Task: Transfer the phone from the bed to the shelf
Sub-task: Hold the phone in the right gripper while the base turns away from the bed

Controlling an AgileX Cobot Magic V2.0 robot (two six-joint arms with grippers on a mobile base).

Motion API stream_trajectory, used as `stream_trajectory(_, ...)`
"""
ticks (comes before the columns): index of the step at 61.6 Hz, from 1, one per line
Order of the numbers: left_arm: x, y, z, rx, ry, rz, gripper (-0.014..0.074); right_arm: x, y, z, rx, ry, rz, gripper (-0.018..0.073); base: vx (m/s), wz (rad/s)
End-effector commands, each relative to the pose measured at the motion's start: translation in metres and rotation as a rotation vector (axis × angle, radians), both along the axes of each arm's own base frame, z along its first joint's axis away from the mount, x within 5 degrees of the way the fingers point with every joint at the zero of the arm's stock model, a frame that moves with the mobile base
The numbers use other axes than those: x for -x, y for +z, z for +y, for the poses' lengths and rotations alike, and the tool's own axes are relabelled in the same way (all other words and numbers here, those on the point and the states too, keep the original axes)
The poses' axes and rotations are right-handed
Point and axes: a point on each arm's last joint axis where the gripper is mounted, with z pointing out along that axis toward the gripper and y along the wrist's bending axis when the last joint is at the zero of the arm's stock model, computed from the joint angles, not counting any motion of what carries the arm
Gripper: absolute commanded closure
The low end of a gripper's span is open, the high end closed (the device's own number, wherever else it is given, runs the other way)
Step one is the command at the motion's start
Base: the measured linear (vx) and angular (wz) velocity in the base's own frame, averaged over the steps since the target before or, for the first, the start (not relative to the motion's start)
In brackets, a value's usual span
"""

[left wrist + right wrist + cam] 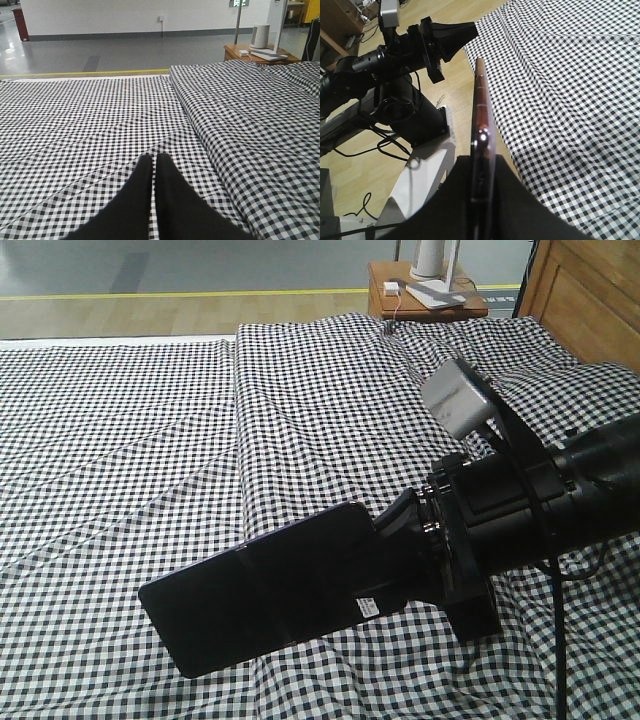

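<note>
Above the bed (130,440), the right hand (392,540) pinches the phone (255,590) by one end and holds it lifted off the gingham bedding. Its free end points out over a broad, open stretch of cover. From the right wrist view the phone shows edge-on, with the bed's edge and wood floor (457,75) beyond it. It is slim and glossy black, creased across the middle, with a white sticker near the gripped end and a pinkish edge. The left hand (154,172) hovers over the bedding, its fingers pressed together.
</note>
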Motion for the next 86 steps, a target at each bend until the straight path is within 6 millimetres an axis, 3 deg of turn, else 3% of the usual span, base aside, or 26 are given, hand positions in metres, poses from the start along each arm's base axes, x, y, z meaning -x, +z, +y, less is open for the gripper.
stream_trajectory(1, -0.0005, 0.0061, 0.0006, 0.007, 0.006, -0.076, 0.0596, 0.012, 0.0215, 0.0014, -0.103, 0.057, 0.002, 0.0561, 0.0, 0.0)
stream_trajectory(86, -0.0005, 0.0061, 0.0006, 0.007, 0.006, -0.076, 0.0596, 0.012, 0.0216, 0.0014, -0.104, 0.057, 0.002, 0.0561, -0.01, 0.05)
